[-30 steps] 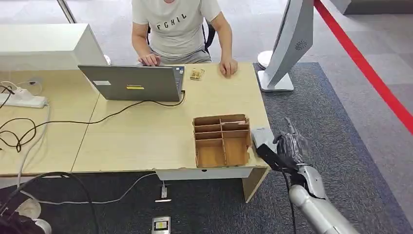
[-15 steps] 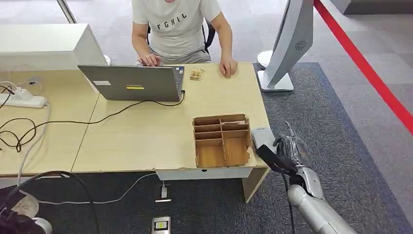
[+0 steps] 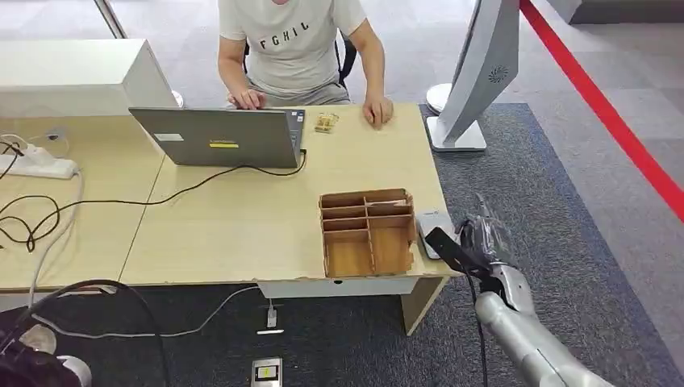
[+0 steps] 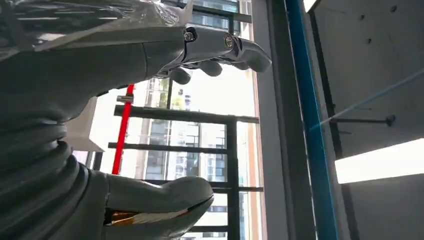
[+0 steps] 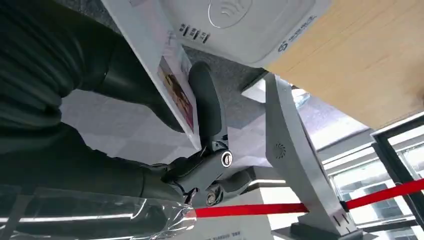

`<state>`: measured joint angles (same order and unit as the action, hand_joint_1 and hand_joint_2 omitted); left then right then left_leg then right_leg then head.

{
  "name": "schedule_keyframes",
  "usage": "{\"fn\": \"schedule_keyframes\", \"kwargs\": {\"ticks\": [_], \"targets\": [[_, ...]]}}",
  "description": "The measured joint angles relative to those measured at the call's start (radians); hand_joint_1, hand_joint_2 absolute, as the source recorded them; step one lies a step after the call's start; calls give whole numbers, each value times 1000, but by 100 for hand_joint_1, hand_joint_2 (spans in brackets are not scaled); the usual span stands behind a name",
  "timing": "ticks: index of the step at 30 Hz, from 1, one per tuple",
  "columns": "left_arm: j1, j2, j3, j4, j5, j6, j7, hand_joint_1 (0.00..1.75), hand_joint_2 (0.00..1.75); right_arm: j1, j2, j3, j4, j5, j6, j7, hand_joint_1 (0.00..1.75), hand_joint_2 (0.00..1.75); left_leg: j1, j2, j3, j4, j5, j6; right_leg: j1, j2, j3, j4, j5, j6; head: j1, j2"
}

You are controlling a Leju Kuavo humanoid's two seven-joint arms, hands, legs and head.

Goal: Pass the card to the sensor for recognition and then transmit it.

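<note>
I see one wooden desk [image 3: 242, 218] on grey carpet [image 3: 532, 185], one sensor [image 3: 434, 228], and my right hand [image 3: 476, 246] gripping one card [image 5: 167, 82]; left hand [image 4: 100, 125] empty, fingers apart.

A pale wooden table [image 3: 242, 218] is standing on a dark grey carpet [image 3: 556, 234], with lighter grey floor tiles [image 3: 452, 32] lying beyond it. A red barrier belt is running diagonally above the floor at the right. A white cabinet [image 3: 72, 76] is sitting at the table's far left corner, and a tall silver-white kiosk stand [image 3: 476, 72] is rising from the carpet just beside the table's far right corner. In the left wrist view, bright daylight is pouring through tall windows with dark frames [image 4: 230, 150], and a long ceiling light [image 4: 380, 162] is glowing against grey concrete.
</note>
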<state>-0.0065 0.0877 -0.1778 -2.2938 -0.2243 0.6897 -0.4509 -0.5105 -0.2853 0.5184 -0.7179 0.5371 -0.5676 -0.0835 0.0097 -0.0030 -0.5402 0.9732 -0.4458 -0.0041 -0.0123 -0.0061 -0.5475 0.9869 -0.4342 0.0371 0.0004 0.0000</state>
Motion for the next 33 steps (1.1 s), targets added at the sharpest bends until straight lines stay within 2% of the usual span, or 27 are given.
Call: {"fn": "schedule_keyframes", "kwargs": {"ticks": [12,15,20,33], "targets": [[-2,0,-3,0,-6,0,0,0,175,-8,15,1,27,2,0,0,175,175,0,0,0,0,0,0,0,0,0,0,0,0,0,0],[3,0,-9,0,-15,0,2,0,175,-14,51,4,76,2,-2,0,175,175,0,0,0,0,0,0,0,0,0,0,0,0,0,0],[3,0,-10,0,-12,0,1,0,175,-21,67,3,99,2,-4,-6,175,175,0,0,1,0,0,0,0,0,1,0,0,0,0,0],[2,0,-25,1,-5,0,-2,0,175,-46,78,1,132,10,-27,-19,175,175,0,0,1,0,0,0,0,0,1,0,0,0,0,0]]}}
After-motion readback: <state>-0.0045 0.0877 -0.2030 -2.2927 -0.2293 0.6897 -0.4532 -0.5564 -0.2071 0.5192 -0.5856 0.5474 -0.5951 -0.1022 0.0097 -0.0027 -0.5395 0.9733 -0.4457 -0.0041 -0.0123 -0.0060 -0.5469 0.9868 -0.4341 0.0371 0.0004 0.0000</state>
